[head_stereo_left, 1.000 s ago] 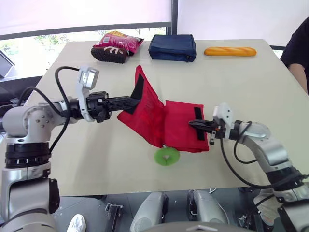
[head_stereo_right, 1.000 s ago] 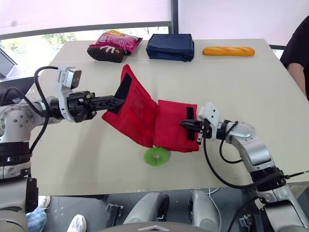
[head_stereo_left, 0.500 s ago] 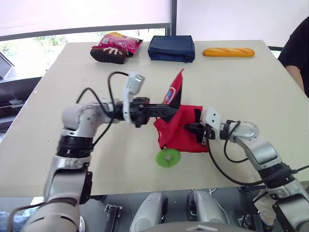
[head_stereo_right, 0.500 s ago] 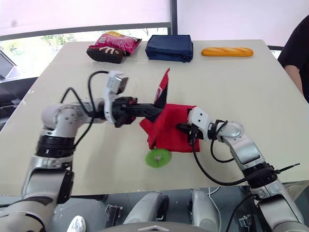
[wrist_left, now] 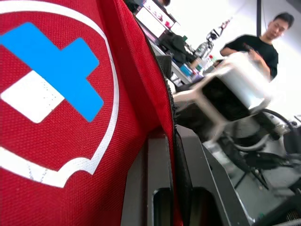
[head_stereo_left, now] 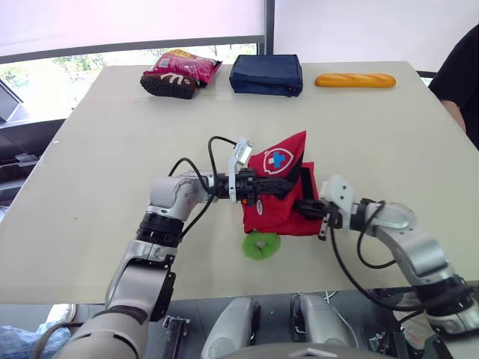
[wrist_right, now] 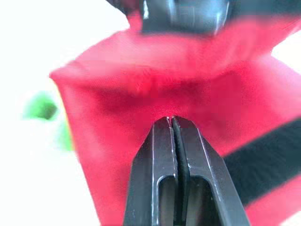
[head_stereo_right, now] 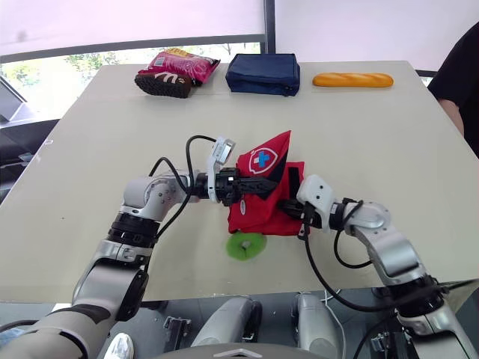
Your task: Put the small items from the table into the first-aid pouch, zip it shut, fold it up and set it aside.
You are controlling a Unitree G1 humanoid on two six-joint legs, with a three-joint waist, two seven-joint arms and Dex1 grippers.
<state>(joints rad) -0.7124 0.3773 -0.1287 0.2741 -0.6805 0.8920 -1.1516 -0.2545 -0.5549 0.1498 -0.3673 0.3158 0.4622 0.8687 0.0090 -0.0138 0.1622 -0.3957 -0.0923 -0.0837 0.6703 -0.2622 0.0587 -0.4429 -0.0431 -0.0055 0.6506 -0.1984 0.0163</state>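
Red pouch pinched in left hand, right hand touching its side

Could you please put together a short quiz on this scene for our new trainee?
1. True or false: the green ring already lies inside the first-aid pouch.
2. What is the left end effector clamped on? A) the pouch's flap with the cross badge; B) the baguette; C) the navy bag.
3. Fill in: the fingers of the right end effector, at the pouch's edge, are ____ (open or shut).

Key: 1 false, it lies outside, by the pouch's near edge; 2 A; 3 shut.
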